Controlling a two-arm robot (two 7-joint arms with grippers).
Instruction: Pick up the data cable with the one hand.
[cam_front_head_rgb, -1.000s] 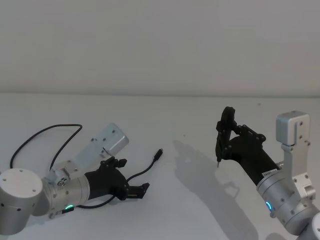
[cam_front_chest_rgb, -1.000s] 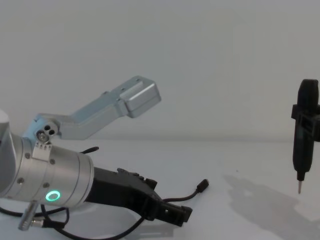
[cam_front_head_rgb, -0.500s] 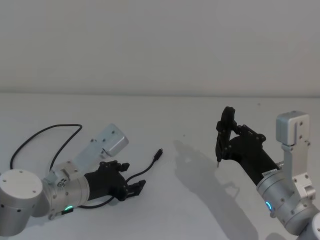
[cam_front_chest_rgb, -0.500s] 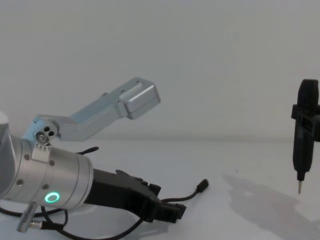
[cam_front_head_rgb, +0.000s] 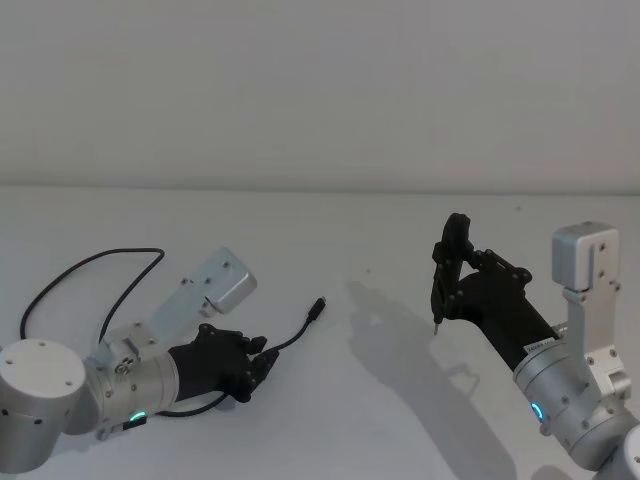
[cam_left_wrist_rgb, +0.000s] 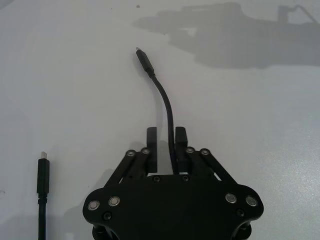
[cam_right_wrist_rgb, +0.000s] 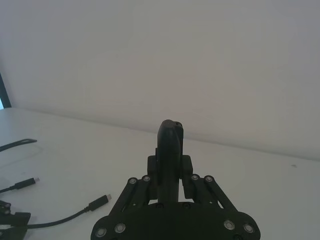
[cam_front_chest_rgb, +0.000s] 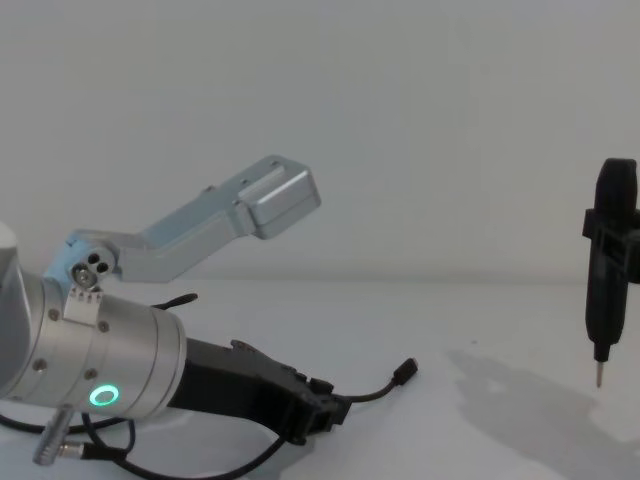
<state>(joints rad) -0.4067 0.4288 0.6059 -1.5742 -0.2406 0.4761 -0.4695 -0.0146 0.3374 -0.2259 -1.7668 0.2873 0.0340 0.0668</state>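
Observation:
The data cable (cam_front_head_rgb: 290, 340) is a thin black cord on the white table, looping far left, with one plug (cam_front_head_rgb: 318, 305) lying free. My left gripper (cam_front_head_rgb: 258, 366), black with a silver wrist and green ring light, sits low over the cable. In the left wrist view the cable (cam_left_wrist_rgb: 162, 95) runs between the fingers (cam_left_wrist_rgb: 151, 145), against one of them, with a narrow gap at the other. The cable's second plug (cam_left_wrist_rgb: 43, 172) lies beside the gripper. From the chest view the left gripper (cam_front_chest_rgb: 328, 415) rests at table level near the plug (cam_front_chest_rgb: 405, 372).
My right gripper (cam_front_head_rgb: 452, 285) hangs at the right, shut on an upright black pen-shaped tool (cam_front_chest_rgb: 610, 270) with its tip above the table. A silver camera bracket (cam_front_head_rgb: 215, 285) juts from the left wrist. The white table (cam_front_head_rgb: 380, 220) ends at a plain wall.
The left gripper's fingers have drawn together from wide open to a narrow gap around the cable. The right arm has not moved.

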